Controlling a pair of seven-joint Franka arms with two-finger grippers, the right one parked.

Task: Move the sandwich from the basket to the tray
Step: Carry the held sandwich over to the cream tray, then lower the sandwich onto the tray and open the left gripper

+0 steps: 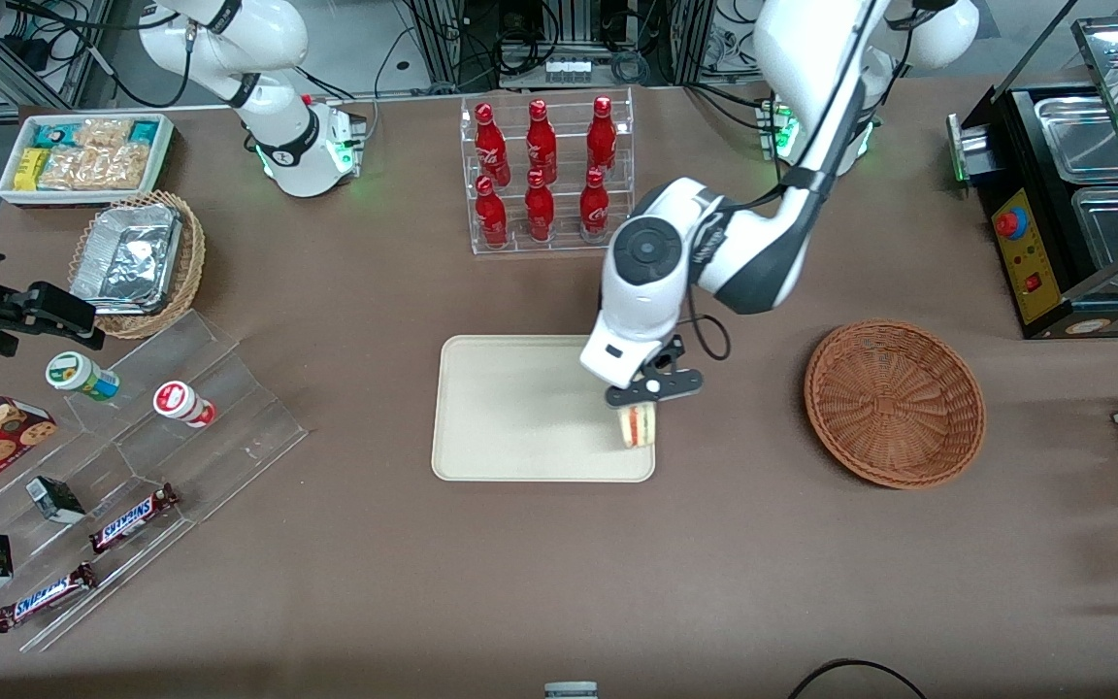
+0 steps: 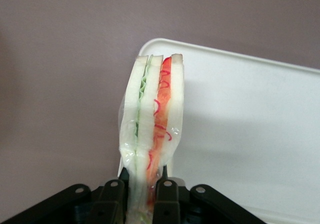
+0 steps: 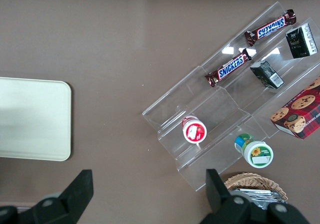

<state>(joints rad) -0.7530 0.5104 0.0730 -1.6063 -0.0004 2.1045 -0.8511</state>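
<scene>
front view: we see the tray (image 1: 520,408) flat on the worktop (image 1: 559,563). over the tray's corner nearest the basket, the tool (image 1: 639,413) is closed on the sandwich (image 1: 638,425), held cut face toward the camera with its lower end above the tray surface. the basket (image 1: 894,403) sits toward the working arm's end.

Layout: gripper (image 1: 639,408) over the tray (image 1: 510,408) at its corner nearest the basket (image 1: 894,403), clamping the sandwich (image 1: 638,425). Basket stands at the tray's 3 o'clock in the front view, well apart.
</scene>
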